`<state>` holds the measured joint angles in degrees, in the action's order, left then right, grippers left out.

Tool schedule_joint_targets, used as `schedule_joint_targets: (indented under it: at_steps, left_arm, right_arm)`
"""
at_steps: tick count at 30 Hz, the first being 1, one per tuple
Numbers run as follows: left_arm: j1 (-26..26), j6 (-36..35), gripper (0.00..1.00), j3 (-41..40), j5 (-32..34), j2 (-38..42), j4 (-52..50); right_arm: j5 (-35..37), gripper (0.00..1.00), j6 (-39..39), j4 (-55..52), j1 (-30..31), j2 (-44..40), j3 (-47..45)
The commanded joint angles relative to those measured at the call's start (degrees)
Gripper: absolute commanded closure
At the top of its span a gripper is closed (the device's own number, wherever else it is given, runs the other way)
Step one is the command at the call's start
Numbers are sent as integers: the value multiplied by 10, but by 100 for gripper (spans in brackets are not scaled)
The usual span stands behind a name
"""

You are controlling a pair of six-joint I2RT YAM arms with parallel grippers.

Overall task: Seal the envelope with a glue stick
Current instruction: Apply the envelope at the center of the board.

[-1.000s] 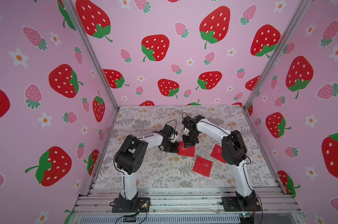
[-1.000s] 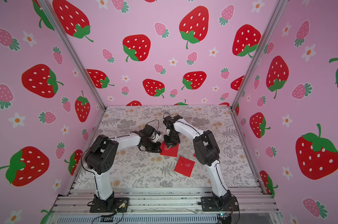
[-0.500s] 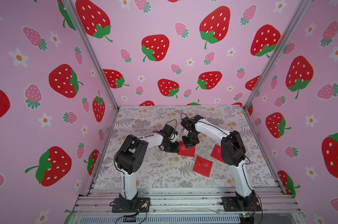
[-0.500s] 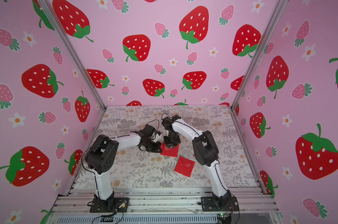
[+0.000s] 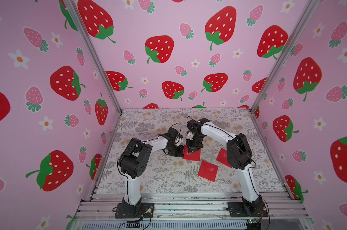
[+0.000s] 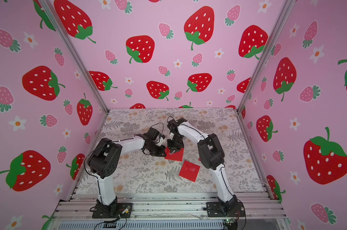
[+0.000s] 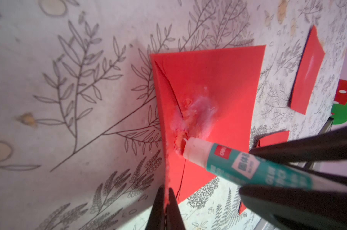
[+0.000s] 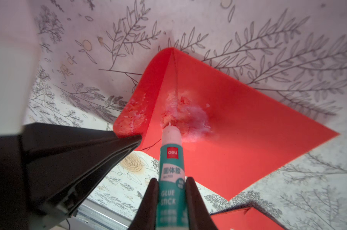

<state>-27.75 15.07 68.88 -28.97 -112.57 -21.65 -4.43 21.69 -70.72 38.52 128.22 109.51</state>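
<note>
A red envelope (image 5: 193,156) (image 6: 175,156) lies mid-table on the floral mat. In the left wrist view my left gripper (image 7: 167,199) is shut on the edge of its raised flap (image 7: 164,139). My right gripper (image 8: 171,191) is shut on the glue stick (image 8: 170,159), a white tube with a teal label. The stick's white tip touches the envelope (image 8: 248,129) at a whitish glue smear (image 8: 190,117) beside the flap fold. More glue shows on the inside of the flap (image 8: 136,111). In both top views the two grippers (image 5: 181,152) (image 5: 191,151) meet over this envelope.
A second red envelope (image 5: 207,170) (image 6: 189,170) lies nearer the front. A third red envelope (image 5: 222,157) is partly hidden behind the right arm. Pink strawberry walls close three sides, and an aluminium rail (image 5: 188,203) runs along the front.
The right gripper with the glue stick has shifted slightly left over the envelope. The left gripper still holds the flap in the same place.
</note>
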Motion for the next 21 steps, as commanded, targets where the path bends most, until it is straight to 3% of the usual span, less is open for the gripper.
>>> schedule_joint_targets:
  at_steps: [1,6,9,11,13,17,19,21]
  left_arm:
    - [-1,-9,100,3,24,-22,-21]
    - [-1,-9,100,3,23,-22,-23]
    - [-1,-8,100,3,23,-23,-21]
    - [-1,-10,100,4,23,-24,-23]
    - [-1,-10,100,3,23,-23,-22]
    - [-1,-9,100,3,20,-22,-21]
    - [-1,-10,100,3,21,-22,-22]
    - [-1,-10,100,3,20,-22,-22]
  right_arm:
    - [133,100,7,-34,0,24,-3]
    - [32,100,9,5,4,38,11]
    - [-71,100,11,41,2,38,3]
    - [-90,100,12,47,1,35,-1]
    - [-41,100,9,31,-2,30,-2]
    - [127,100,5,-11,-6,21,-6]
    - [157,100,4,-16,-5,25,-3]
    - [139,100,1,-9,-5,37,4]
